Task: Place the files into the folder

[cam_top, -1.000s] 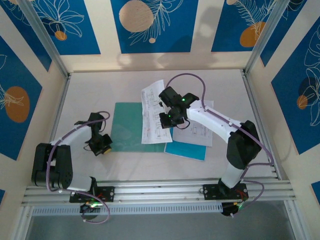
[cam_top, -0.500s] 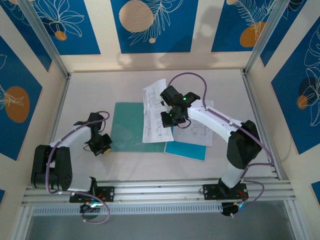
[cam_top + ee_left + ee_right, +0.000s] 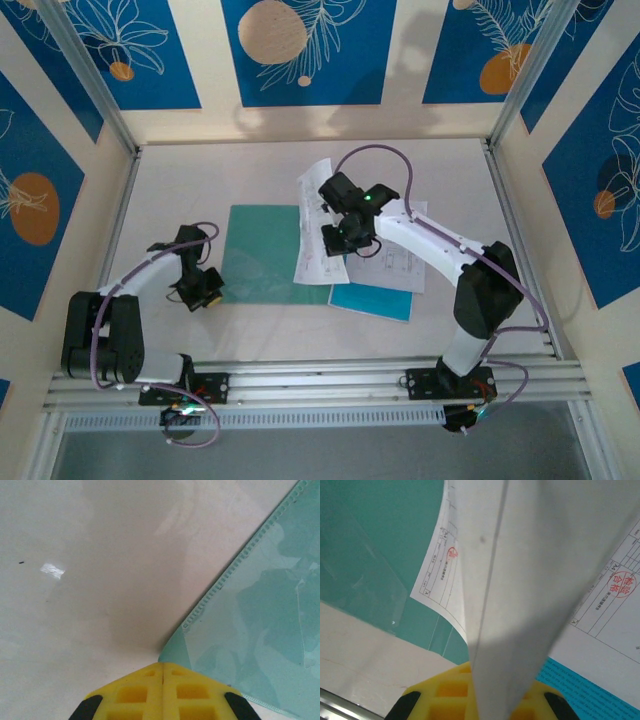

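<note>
On the tabletop [image 3: 200,180], near its middle, the green folder [image 3: 258,250] lay flat, with the left fingers [image 3: 170,690] pressed together and empty, low at its near-left corner. Whether they actually bore down on that corner could not be told. The right fingers [image 3: 333,240] were pinching one white sheet [image 3: 312,228] by its edge, over the folder's right side. A second before, that sheet had already hung from the raised fingers, a little broader to the left, over the folder's right part. Now it stood tilted and curled, its left edge drawn in toward the fingers, and in the right wrist view the paper rose steeply out of the pinch. The other printed sheets [image 3: 395,265] stayed beneath the right arm, resting on the blue sheet [image 3: 370,298] just beside the folder. The left arm had hardly shifted. That lift suggested the first sheet had come free of the stack and was being carried. None of the files seemed to be inside the folder yet, so the task looked to be in its early part.
</note>
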`<act>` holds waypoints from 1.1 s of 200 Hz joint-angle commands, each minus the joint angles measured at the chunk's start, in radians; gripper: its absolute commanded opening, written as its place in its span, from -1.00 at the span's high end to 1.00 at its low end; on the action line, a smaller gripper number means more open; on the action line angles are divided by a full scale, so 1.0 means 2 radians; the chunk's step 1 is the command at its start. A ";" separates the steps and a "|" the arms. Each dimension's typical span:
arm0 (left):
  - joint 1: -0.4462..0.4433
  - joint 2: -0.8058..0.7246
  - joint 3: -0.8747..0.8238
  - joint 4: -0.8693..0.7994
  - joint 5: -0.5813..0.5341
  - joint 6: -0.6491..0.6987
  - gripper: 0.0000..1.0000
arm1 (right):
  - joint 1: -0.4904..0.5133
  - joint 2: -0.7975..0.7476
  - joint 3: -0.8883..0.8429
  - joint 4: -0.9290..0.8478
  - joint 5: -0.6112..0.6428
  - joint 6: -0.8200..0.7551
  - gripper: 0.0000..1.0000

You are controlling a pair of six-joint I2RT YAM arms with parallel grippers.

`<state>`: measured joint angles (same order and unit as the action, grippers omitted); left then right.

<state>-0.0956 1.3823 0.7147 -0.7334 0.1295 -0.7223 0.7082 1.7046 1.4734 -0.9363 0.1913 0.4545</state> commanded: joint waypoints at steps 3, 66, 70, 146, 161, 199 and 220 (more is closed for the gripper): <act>0.005 -0.012 -0.005 -0.009 0.003 0.010 1.00 | 0.009 0.000 0.020 -0.005 -0.007 0.013 1.00; 0.005 -0.021 -0.005 -0.011 0.005 0.010 1.00 | 0.024 0.020 0.043 -0.006 -0.015 0.021 1.00; 0.006 -0.021 -0.005 -0.011 0.005 0.010 1.00 | 0.024 0.021 0.043 -0.006 -0.016 0.022 1.00; 0.006 -0.021 -0.004 -0.017 -0.002 0.011 1.00 | 0.002 0.016 0.003 0.040 -0.100 0.026 1.00; 0.006 -0.018 -0.002 -0.021 -0.008 0.011 1.00 | -0.011 0.016 -0.016 0.061 -0.134 0.025 1.00; 0.012 -0.002 0.002 -0.017 -0.009 0.008 1.00 | -0.044 0.019 -0.068 0.124 -0.196 0.028 1.00; 0.016 0.014 0.007 -0.013 -0.007 0.008 1.00 | -0.062 0.019 -0.096 0.159 -0.220 0.029 1.00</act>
<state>-0.0860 1.3766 0.7132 -0.7448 0.1238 -0.7227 0.6144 1.7428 1.3346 -0.7254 -0.1284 0.4995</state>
